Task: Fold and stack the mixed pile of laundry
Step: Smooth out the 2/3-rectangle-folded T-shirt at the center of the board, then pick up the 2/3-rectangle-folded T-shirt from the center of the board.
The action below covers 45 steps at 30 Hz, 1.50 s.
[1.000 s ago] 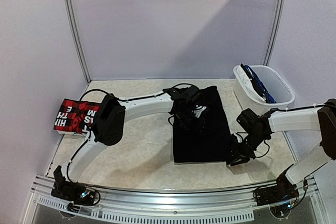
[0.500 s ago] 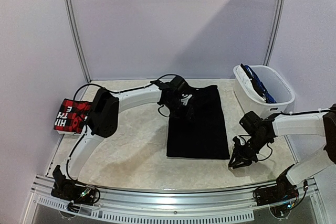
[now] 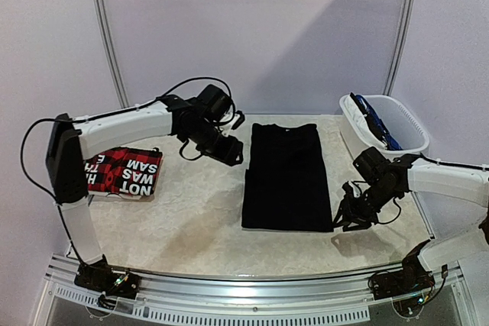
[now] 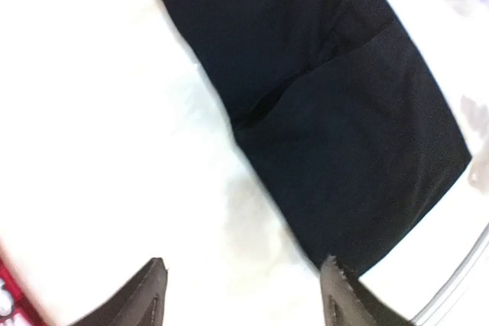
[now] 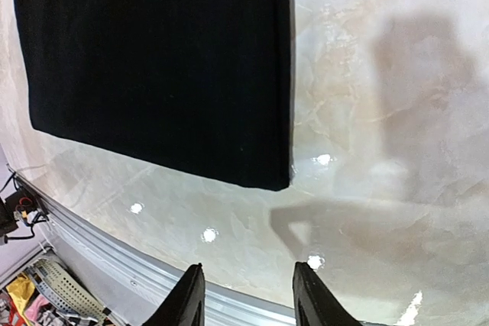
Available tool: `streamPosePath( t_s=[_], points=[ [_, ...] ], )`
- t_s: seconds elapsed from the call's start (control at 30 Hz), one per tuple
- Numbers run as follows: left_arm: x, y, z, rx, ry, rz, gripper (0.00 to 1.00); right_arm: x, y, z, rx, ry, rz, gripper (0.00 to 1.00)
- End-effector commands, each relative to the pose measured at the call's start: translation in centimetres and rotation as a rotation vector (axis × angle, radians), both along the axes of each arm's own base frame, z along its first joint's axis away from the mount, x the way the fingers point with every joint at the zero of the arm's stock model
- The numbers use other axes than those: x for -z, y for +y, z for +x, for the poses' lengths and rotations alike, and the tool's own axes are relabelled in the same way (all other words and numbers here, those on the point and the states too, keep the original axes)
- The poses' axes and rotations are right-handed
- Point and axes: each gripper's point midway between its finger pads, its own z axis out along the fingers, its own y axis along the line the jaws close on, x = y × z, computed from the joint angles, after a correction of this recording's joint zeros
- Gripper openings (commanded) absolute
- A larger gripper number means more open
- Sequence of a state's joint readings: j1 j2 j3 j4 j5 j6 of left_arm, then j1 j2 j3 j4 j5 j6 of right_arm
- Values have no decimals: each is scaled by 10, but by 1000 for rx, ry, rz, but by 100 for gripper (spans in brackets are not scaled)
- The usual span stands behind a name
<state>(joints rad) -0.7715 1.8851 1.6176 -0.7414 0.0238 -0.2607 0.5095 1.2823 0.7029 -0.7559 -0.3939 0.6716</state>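
A plain black garment (image 3: 286, 177) lies folded flat as a long rectangle in the middle of the table; it also shows in the left wrist view (image 4: 321, 104) and the right wrist view (image 5: 153, 59). A folded red-black plaid garment with white lettering (image 3: 122, 173) lies at the left. A blue plaid shirt (image 3: 376, 126) hangs in the white basket. My left gripper (image 3: 233, 153) is open and empty, raised just left of the black garment's far end. My right gripper (image 3: 345, 219) is open and empty, just off the black garment's near right corner.
A white plastic basket (image 3: 405, 137) stands at the back right of the table. The metal rail (image 3: 244, 299) runs along the near edge. White walls with a metal frame close in the back and sides.
My left arm has lifted off the black garment and swung left and back, uncovering the red plaid garment. The black garment now lies flat and smooth. My right gripper has let go of the corner and backed off slightly.
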Motion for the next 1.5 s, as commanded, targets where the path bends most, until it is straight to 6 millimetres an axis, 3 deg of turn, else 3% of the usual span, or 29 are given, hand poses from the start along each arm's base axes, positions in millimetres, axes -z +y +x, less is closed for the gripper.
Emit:
streamPosePath(
  t_s=[0.0,0.1,0.13,0.27,0.43,0.57,0.67,0.8,1.07,1.47],
  points=[
    [2,32,-17,-13,-148,161,75,-10,8,17,12,-58,33,41],
    [-4,48,-26,-43,-256,223,98,-5,11,19,17,-52,51,42],
    [-3,54,-26,-65,-269,227,99,-5,12,20,20,-54,63,42],
    [6,63,-37,-48,-245,240,97,-1,11,20,44,-39,75,47],
    [14,45,-63,131,-286,207,92,2,0,17,83,-21,69,52],
    [26,24,-98,359,-303,215,87,5,-8,15,127,0,90,56],
    [34,10,-123,518,-323,236,84,9,-6,13,127,15,110,57],
    [45,-7,-138,652,-354,267,82,12,1,14,117,28,145,57],
    [70,-31,-142,789,-370,318,78,32,6,14,122,94,163,54],
    [103,-41,-136,889,-385,389,74,52,6,13,136,139,155,37]
  ],
)
